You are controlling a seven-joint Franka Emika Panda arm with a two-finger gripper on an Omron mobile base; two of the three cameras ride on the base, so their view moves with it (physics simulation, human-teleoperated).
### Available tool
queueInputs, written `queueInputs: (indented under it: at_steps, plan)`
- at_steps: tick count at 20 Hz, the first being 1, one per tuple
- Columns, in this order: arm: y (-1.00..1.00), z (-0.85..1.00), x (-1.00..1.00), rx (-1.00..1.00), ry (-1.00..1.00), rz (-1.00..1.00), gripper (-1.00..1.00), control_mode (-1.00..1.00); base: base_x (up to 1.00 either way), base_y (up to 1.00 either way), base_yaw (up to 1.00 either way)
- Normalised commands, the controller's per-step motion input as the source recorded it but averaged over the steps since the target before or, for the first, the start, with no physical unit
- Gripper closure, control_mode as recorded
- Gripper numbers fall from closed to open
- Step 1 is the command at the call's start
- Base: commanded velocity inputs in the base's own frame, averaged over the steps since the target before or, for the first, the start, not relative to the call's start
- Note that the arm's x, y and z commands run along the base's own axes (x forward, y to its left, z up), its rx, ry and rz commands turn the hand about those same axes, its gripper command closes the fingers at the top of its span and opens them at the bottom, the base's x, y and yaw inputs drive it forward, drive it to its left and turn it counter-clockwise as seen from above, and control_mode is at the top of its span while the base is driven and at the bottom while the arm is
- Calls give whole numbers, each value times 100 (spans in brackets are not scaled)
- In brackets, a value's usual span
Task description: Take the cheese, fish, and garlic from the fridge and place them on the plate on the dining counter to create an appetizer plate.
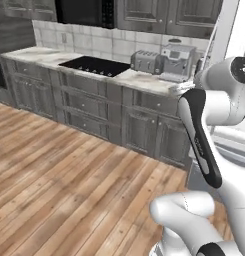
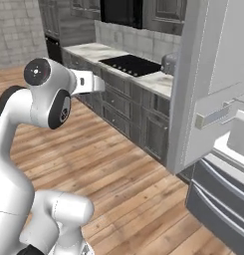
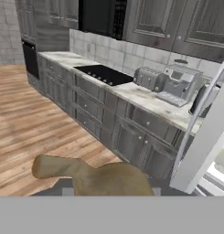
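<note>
Open fridge (image 2: 203, 74), grey bottom drawers (image 2: 218, 199)

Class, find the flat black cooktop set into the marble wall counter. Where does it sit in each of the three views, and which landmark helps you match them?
Left base view: the flat black cooktop lies in the upper part, left of centre.
Right base view: upper part, about centre.
Hand view: upper part, just left of centre.
Shared landmark: the black microwave mounted above it.
</note>
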Motion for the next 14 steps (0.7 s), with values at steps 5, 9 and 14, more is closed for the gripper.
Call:
queueInputs:
  at_steps: [5, 9, 14]
  plan:
    - [0, 0, 0, 0, 0, 0, 100, 100, -1, 41, 46]
    - [0, 0, 0, 0, 0, 0, 100, 100, 0, 40, 46]
    - [0, 0, 0, 0, 0, 0, 100, 100, 0, 37, 47]
